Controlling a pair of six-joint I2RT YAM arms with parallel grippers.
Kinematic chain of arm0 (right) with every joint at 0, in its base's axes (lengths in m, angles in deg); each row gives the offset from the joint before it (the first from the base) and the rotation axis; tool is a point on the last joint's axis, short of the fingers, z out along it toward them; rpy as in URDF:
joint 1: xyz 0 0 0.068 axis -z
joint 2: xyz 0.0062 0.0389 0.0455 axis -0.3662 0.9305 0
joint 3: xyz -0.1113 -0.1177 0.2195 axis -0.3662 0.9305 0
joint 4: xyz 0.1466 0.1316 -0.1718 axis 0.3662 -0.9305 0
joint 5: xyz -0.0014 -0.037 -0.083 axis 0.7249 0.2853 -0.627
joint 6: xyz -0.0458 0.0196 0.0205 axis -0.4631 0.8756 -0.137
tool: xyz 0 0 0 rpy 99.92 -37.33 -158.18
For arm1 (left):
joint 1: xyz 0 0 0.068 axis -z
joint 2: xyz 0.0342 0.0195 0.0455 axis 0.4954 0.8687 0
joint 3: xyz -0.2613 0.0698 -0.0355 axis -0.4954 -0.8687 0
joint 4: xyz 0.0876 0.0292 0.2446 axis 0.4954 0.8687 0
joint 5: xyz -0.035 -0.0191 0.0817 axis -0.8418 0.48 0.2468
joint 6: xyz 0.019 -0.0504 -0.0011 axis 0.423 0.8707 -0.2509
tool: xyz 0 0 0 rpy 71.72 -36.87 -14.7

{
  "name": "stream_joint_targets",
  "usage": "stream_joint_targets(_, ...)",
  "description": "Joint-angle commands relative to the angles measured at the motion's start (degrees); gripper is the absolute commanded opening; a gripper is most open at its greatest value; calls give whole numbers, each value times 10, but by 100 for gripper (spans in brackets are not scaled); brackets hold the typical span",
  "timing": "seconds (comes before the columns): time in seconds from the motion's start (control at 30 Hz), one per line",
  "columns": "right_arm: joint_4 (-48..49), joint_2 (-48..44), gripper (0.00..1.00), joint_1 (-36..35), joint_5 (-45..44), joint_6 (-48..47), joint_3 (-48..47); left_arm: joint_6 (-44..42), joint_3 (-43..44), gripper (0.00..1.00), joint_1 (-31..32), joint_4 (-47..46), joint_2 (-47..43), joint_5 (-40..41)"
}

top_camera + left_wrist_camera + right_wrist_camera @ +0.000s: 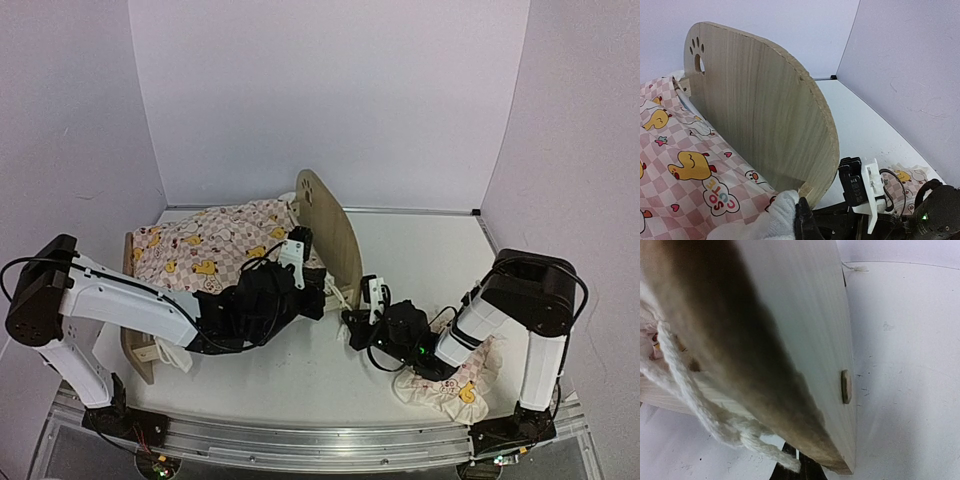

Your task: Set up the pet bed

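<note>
There is one table [300, 380]. One pet bed [335, 235] sits at about nine o'clock on it. The bed has one rounded headboard, and one paw-print cutout [697, 55] shows in it. One checked quilt [200, 250] lies in the bed. One small frilled pillow [455, 390] is at five o'clock. The right wrist view shows one white cord [685, 380] and one wooden peg [846, 386]. There are two arms: the left arm [130, 300] at eight o'clock and the right arm [525, 295] at four o'clock.

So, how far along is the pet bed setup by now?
Done: the quilt already covers the pet bed. In hand: the left end effector and right end effector, both shut, sit at the near end of the headboard; what they grip is unclear. Left: the pillow lies on the table, not on the bed.
</note>
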Motion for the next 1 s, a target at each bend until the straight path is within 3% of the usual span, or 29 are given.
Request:
stream_joint_targets(0.0,-14,26,0,6,-42,31,-11,9,3,0,-13,-63,-61,50)
stream_joint_targets(0.4,-13,57,0,6,-64,55,-21,-11,-34,0,-28,-62,-129,35)
stream_joint_targets(0.7,-19,23,0,6,-37,34,-31,-13,-63,0,-25,-61,-113,-214)
stream_joint_targets(0.73,-26,7,4,6,-36,35,-23,-12,-65,2,-24,-61,-101,-247)
stream_joint_targets(0.83,-78,-75,23,6,-32,46,24,-17,-63,21,-3,-45,-60,-302)
stream_joint_targets(0.97,-242,-222,52,6,-17,32,70,-34,-85,75,34,-28,-62,-389)
